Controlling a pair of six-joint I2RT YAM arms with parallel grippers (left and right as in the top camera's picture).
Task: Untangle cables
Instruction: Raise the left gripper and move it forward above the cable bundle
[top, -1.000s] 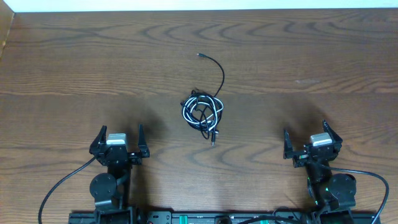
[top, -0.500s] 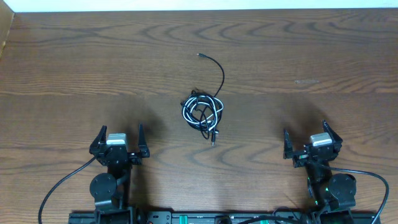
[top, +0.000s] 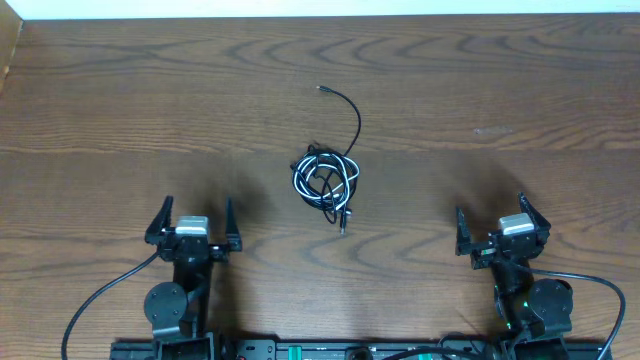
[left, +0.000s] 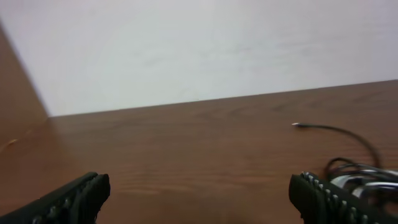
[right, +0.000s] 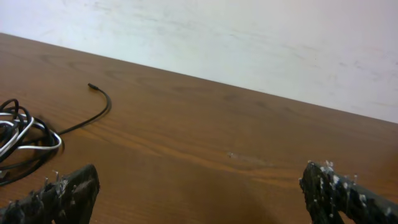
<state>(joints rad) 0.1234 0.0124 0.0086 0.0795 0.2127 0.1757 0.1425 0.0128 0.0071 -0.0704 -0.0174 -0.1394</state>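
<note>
The cables (top: 327, 180) lie in a small black-and-white knot at the middle of the wooden table (top: 500, 90). One black end arcs away from the knot toward the far side, ending in a plug tip (top: 320, 89). My left gripper (top: 193, 218) stands open at the near left, nothing between its fingers. At the near right my right gripper (top: 491, 220) is open too and holds nothing. In the left wrist view the cables (left: 364, 177) show at the right edge beyond my left gripper (left: 198, 193). The right wrist view has the cables (right: 22, 134) at the left edge, left of my right gripper (right: 199, 186).
A pale wall (top: 300, 7) runs along the table's far edge. Thick black wires (top: 100, 295) trail from both arm bases near the front edge. A raised wooden side (top: 8, 50) stands at the far left corner.
My left gripper has shifted very slightly to the right. The cables and the right arm have not moved.
</note>
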